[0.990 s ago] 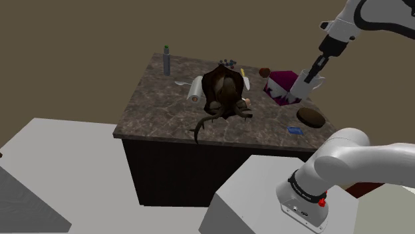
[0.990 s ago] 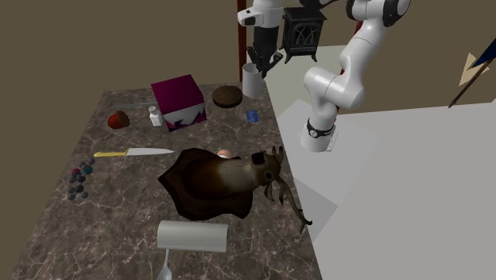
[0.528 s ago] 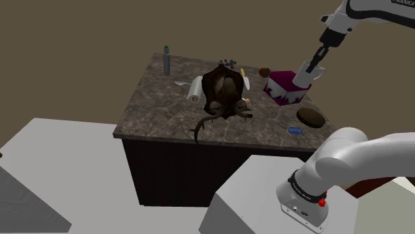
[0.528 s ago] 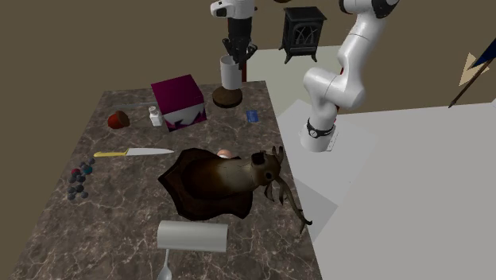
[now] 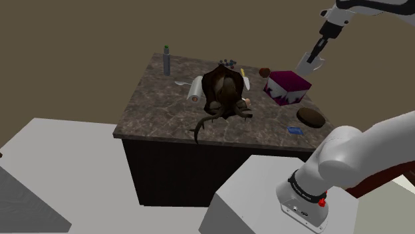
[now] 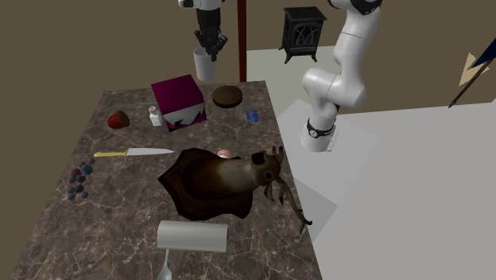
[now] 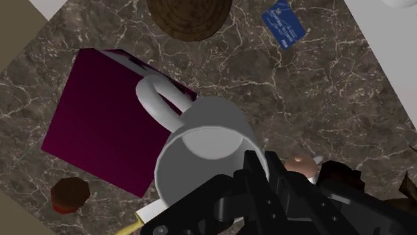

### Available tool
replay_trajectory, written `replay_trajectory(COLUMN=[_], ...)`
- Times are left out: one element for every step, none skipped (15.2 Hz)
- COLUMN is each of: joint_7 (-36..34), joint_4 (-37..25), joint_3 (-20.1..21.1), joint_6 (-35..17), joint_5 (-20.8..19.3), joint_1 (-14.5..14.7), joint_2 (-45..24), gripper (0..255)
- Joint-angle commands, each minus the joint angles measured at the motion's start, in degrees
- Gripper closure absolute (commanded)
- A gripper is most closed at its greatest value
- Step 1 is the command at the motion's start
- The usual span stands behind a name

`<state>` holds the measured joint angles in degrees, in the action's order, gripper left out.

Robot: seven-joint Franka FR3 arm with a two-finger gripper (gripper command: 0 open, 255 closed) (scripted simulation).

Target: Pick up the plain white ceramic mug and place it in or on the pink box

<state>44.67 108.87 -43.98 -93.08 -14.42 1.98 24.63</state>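
Carry step: white mug [image 6: 204,64] pinched at rim by claw [image 6: 210,49], held above magenta box [image 6: 179,99] nr worktop [image 6: 119,227] edge. Next: to be centred, lowered, released.

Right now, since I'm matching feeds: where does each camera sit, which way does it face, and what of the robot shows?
Shoulder view: beside and behind the white box stand, looking down over the dark marbled table; white arm and black fingers show.
Second exterior view: above the table end by the white paper roll, looking along it toward the magenta cube box; arm at the view's right.
Wrist view: on the hand, looking down; fingers clasp the white mug.
Shared: both exterior views show the raised mug near the box.
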Motion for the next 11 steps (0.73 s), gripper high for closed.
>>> replay_trajectory(joint_7=[3.4,5.5,7.8,10.4,13.5,17.1,20.9,24.4,27.1,29.0,30.2], joint_4=[-4.5,-7.0,-9.7,-12.5,-15.5,-18.6,-22.0,-25.8,-29.8,-34.1,-38.8], joint_3=[-3.9,-6.4,-9.1,-12.0,-15.1,-18.2,-20.6,-21.7,-21.4,-20.1,-18.3], joint_6=[-0.1,0.0,0.1,0.3,0.7,1.4,2.6,4.3,6.2,8.3,10.4], joint_5=[2.2,3.9,6.1,8.8,12.3,16.7,21.8,27.0,31.4,35.0,38.0], joint_1=[1.6,2.5,3.3,4.1,4.4,4.1,2.4,-0.6,-4.8,-9.5,-14.4], joint_2=[-4.7,-7.6,-10.9,-14.5,-18.8,-23.8,-29.4,-34.9,-39.7,-43.8,-47.4], gripper=[255,255,255,255,255,255,255,255,255,255,255])
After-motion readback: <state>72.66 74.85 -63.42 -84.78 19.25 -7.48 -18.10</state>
